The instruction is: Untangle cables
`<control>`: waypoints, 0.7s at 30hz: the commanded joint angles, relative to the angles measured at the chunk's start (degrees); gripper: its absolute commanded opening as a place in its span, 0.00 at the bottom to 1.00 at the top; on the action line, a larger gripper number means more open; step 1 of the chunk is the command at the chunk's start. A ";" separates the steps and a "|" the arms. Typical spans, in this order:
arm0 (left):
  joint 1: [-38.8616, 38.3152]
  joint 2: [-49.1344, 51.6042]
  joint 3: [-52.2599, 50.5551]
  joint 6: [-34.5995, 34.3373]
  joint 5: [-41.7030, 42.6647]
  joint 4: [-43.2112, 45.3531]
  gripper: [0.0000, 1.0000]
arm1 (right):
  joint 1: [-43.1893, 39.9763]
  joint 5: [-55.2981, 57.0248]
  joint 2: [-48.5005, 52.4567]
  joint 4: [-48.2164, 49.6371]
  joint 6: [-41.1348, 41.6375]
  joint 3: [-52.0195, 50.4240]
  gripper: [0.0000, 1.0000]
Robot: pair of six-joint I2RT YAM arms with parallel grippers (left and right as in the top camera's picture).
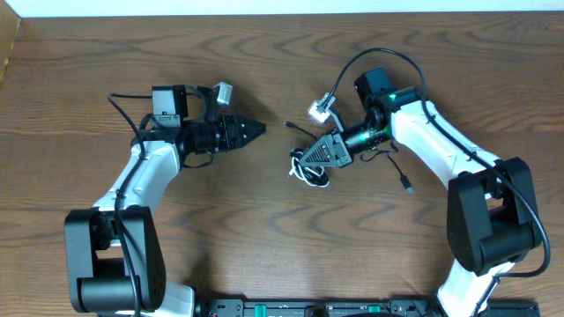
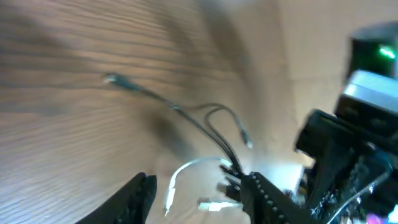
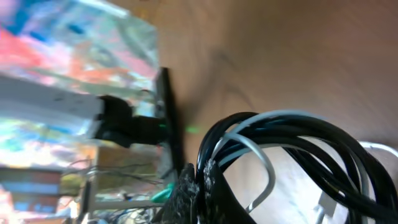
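The left fingers [image 2: 138, 198] are standing partly apart in the left wrist view and are gripping nothing. They are hovering over the table [image 1: 264, 229], pointing toward the tangle, well short of it.

The right fingers [image 3: 186, 196] are closing tight on the cables [image 3: 280, 134]. In the right wrist view, several black loops and one pale strand are rising out of the pinch and arching over the wood.

From overhead, the bundle is sitting just right of the table's centre, at the tips of the right fingers. Small white loops are hanging in the air just below them.

In the left wrist view, the black cable [image 2: 186, 118] is trailing away from the bundle above the wood and ending in a small plug. A second thin black branch is curling beside it to another plug. The white cable [image 2: 186, 167] is curving in the air beside the held end, with its plug off the table.

The left wrist and right wrist views are blurring, so the crossings inside the bundle cannot be told.
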 commanded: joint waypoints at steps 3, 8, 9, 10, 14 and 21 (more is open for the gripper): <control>-0.17 -0.20 0.04 11.34 8.66 0.04 0.49 | 0.46 -16.15 -0.04 -0.13 -4.70 0.85 0.01; -0.20 -0.20 0.04 11.30 8.37 0.09 0.52 | 1.53 -20.50 -0.07 0.02 -4.42 0.85 0.01; -0.20 -0.20 0.04 11.28 7.78 0.09 0.53 | 2.16 -20.50 -0.07 0.07 -4.44 0.85 0.01; -0.20 -0.20 0.04 11.28 7.32 0.09 0.54 | 2.71 -20.50 -0.07 0.13 -4.44 0.85 0.01; -0.33 -0.20 0.04 11.04 6.99 0.07 0.55 | 5.31 -20.50 -0.07 1.01 -4.46 0.85 0.01; -2.21 -0.20 0.04 10.67 4.42 -0.15 0.55 | 6.40 -20.50 -0.07 4.31 -3.78 0.87 0.01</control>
